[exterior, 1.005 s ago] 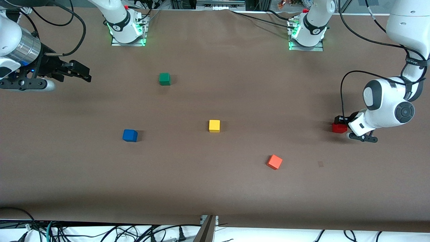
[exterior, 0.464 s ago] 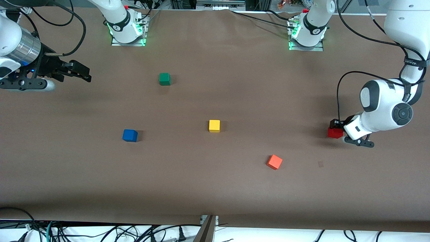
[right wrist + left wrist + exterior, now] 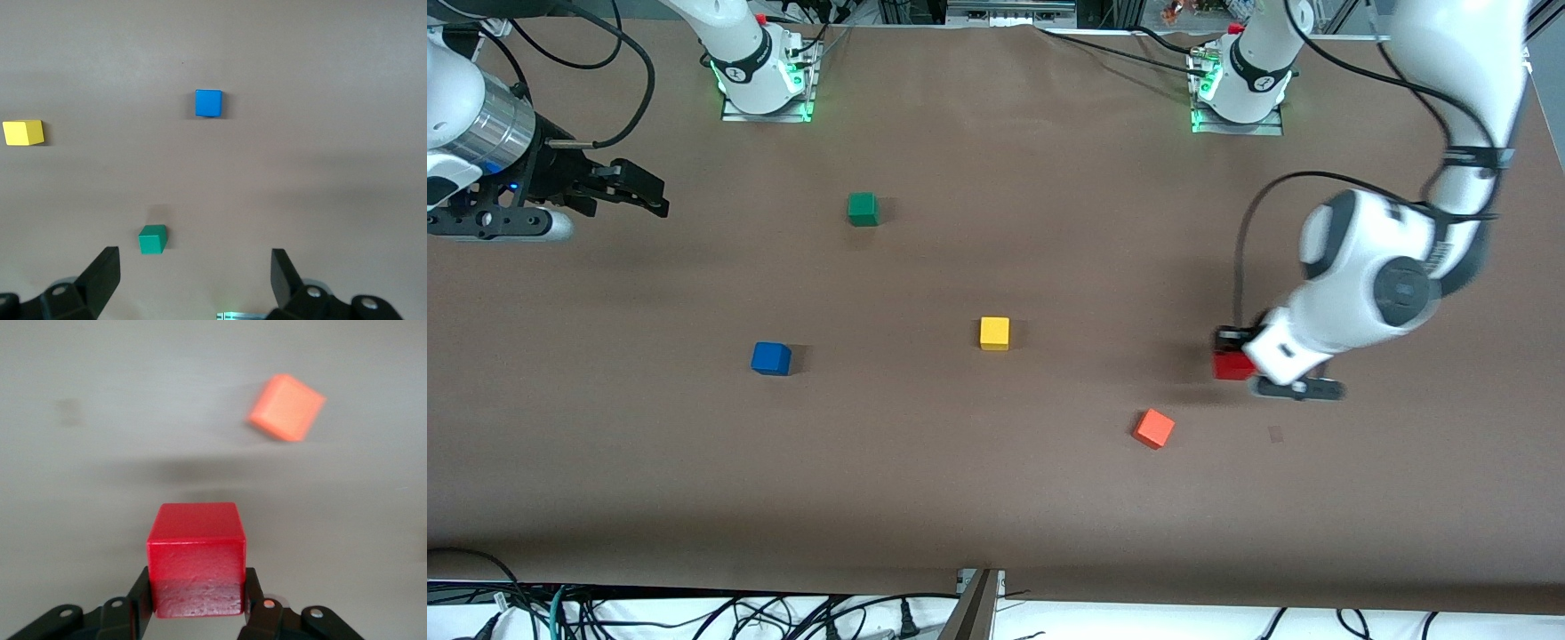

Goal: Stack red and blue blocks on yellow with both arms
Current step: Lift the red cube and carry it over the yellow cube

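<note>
My left gripper (image 3: 1232,354) is shut on the deep red block (image 3: 1232,364), held in the air over the table toward the left arm's end; in the left wrist view the red block (image 3: 196,559) sits squarely between the two black fingers (image 3: 257,600). The yellow block (image 3: 994,332) rests near the table's middle. The blue block (image 3: 770,357) lies toward the right arm's end, also seen in the right wrist view as the blue block (image 3: 208,103). My right gripper (image 3: 640,191) waits open above the table's right-arm end, nothing between its fingers.
A lighter orange-red cube (image 3: 1154,428) lies nearer the front camera than the held red block, and shows as the orange-red cube (image 3: 287,407) in the left wrist view. A green cube (image 3: 863,208) sits closer to the robot bases. Brown table cover (image 3: 996,498) spreads all round.
The left arm has carried the red block from the table's left-arm end toward the middle. The right arm has not moved.
</note>
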Robot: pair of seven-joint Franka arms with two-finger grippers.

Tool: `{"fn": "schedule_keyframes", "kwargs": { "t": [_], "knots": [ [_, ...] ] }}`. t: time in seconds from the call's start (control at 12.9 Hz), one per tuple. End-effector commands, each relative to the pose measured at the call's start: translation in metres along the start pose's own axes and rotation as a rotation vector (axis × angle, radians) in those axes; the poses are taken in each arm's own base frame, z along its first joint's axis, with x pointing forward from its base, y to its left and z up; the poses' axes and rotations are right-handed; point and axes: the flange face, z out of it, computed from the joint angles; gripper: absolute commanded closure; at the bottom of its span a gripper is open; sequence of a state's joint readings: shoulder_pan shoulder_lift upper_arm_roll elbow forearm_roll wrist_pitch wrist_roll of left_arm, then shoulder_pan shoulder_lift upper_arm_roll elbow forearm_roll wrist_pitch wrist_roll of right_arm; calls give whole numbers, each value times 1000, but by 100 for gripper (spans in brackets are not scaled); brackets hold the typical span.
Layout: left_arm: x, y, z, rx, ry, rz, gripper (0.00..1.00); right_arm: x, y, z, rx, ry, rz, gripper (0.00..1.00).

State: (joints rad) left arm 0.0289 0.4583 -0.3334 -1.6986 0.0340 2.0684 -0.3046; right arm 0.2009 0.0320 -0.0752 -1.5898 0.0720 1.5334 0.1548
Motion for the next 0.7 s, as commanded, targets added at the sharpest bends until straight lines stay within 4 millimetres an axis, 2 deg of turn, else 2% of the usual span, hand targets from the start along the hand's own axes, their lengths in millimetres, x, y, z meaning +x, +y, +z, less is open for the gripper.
{"fn": "schedule_keyframes", "kwargs": {
  "t": [0.0, 0.08, 0.31, 0.46, 0.62],
  "knots": [
    [-12, 120, 0, -5, 25, -91, 89, 2, -1, -6, -8, 12, -4, 0],
    [-21, 160, 6, -14, 27, -113, 89, 2, -1, -6, -8, 12, -4, 0],
    [-48, 239, 31, -27, 11, -95, 89, 2, -1, -6, -8, 12, -4, 0],
    [-60, 276, 44, -35, 7, -88, 89, 2, -1, -5, -8, 10, -3, 0],
    [-62, 294, 50, -47, 9, -70, 90, 2, -1, -6, -8, 11, -4, 0]
  ]
}}
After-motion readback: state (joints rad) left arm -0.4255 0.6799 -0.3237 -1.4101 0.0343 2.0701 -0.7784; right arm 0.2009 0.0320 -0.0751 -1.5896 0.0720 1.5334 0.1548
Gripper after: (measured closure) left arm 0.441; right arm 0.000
